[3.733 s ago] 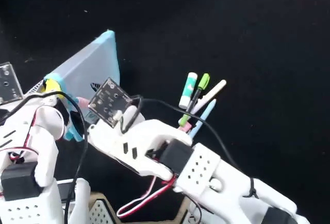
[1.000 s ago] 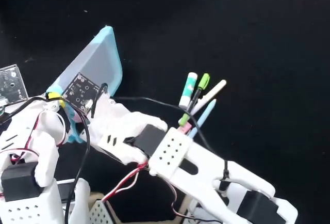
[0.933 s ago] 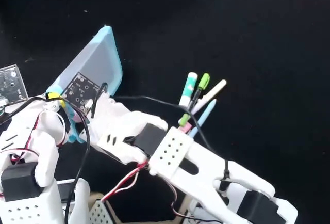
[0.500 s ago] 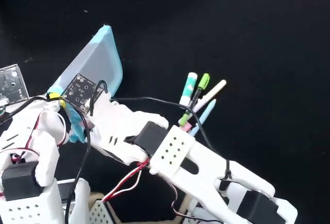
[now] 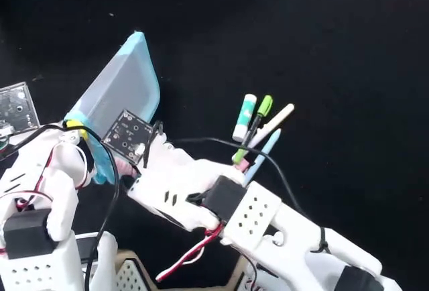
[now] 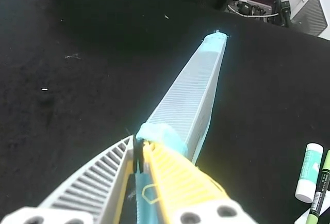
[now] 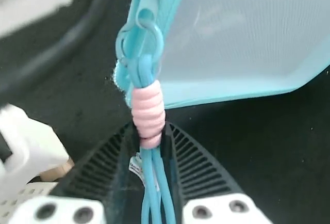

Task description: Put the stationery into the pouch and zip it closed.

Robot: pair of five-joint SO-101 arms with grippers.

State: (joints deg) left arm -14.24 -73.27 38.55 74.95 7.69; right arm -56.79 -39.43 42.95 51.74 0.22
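Two grippers hold pale blue mesh pouch [image 5: 124, 90], raised on edge near left arm. Left gripper [image 6: 140, 149] pinched tight on pouch's near end. Right gripper [image 7: 149, 139] clamped on zip cord [image 7: 139, 74], pink bead [image 7: 148, 115] at jaws. Glue stick [image 5: 244, 117] and pens [image 5: 263, 130] bunched on black tabletop [image 5: 335, 56], well apart from pouch. Pens' near ends just beyond right arm. Zip open or closed: cannot tell. Cables, equipment [image 6: 258, 7] beyond table's far edge.

Pouch [image 5: 124, 86]: light blue, tilted up on edge on the table's [image 5: 322, 56] left part.
Stationery [image 5: 255, 127]: bunched mid-table, well apart from it.
Arms: left arm [image 5: 40, 184] and right arm [image 5: 221, 204] meet at its near end.
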